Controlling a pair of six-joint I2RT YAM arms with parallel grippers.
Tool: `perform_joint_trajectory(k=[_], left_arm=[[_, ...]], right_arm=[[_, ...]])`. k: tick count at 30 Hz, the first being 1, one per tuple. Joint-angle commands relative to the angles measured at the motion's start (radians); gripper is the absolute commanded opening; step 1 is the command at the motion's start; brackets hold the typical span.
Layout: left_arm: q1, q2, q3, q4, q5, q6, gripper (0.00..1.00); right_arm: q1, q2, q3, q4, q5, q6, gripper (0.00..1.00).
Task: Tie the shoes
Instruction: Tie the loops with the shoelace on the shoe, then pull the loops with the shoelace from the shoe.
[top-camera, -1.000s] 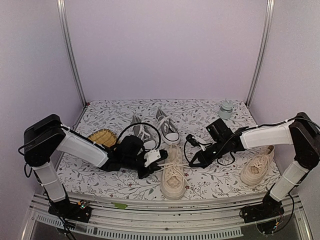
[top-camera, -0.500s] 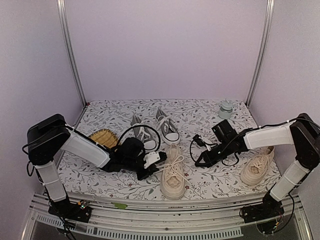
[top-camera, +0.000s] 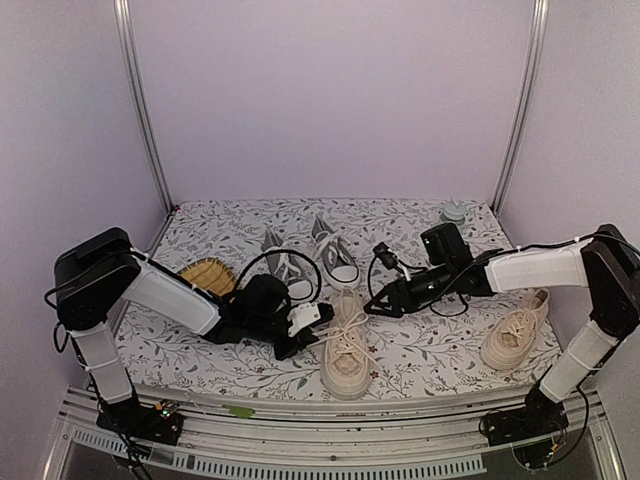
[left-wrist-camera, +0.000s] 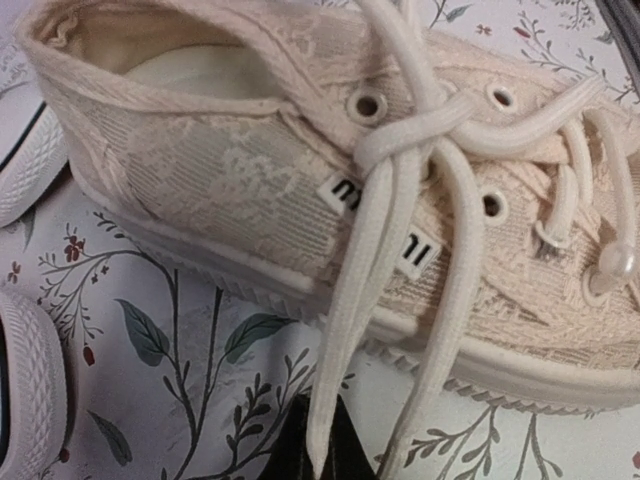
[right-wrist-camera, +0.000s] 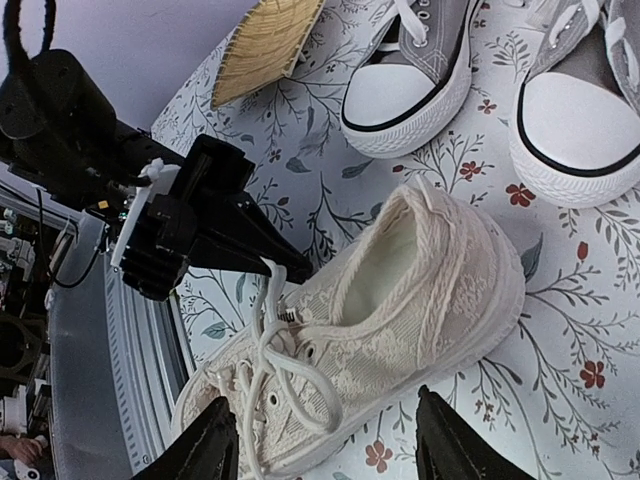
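1 lacy cream sneaker (left-wrist-camera: 230, 170), round laces (left-wrist-camera: 357, 290)

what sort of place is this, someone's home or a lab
Most likely a robot lab cell, not a home: bare walls framed by metal posts, a left arm and right arm bolted to a rail, and shoes laid out on a floral table.

Cream sneaker (left-wrist-camera: 220, 170), crossed laces (left-wrist-camera: 402, 148), fingers (left-wrist-camera: 345, 457) pinching one lace end
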Motion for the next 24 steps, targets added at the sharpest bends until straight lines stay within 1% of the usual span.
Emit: perform_joint_trajectory(k=[1, 2, 3, 4, 8, 9, 10, 14, 19, 24], left_arm=[[0.011, -0.010, 0.012, -0.018, 0.004, 0.002, 0.00], [0.010, -0.011, 0.011, -0.018, 0.006, 0.002, 0.00], [0.011, -0.011, 0.010, -0.018, 0.004, 0.002, 0.00], [0.010, -0.010, 0.010, -0.018, 0.001, 0.000, 0.00], [0.011, -0.014, 0.009, -0.019, -0.004, 0.003, 0.00], [0.010, -0.014, 0.009, -0.018, -0.005, 0.002, 0.00], [0.010, -0.016, 0.008, -0.017, -0.006, 0.000, 0.00], [0.011, -0.017, 0.005, -0.013, -0.015, 0.001, 0.00], [0.012, -0.004, 0.004, -0.016, -0.013, 0.002, 0.00], [0.015, -0.004, -0.001, -0.016, -0.026, 0.000, 0.00]], right_arm=[[0.047, 0.100, 0.082, 0.025, -0.027, 0.005, 0.61], [0.057, 0.116, 0.098, 0.023, -0.037, -0.001, 0.59], [0.065, 0.128, 0.112, 0.020, -0.041, -0.009, 0.55], [0.069, 0.136, 0.121, 0.016, -0.048, -0.012, 0.48], [0.069, 0.119, 0.103, 0.017, -0.030, -0.012, 0.10], [0.069, 0.101, 0.094, 0.011, -0.017, -0.013, 0.03], [0.069, 0.088, 0.086, -0.001, -0.006, -0.017, 0.01], [0.067, 0.035, 0.040, -0.065, 0.038, -0.029, 0.01], [0.035, -0.017, -0.026, -0.087, 0.064, -0.013, 0.01], [0.033, -0.033, -0.060, -0.092, 0.078, -0.013, 0.01]])
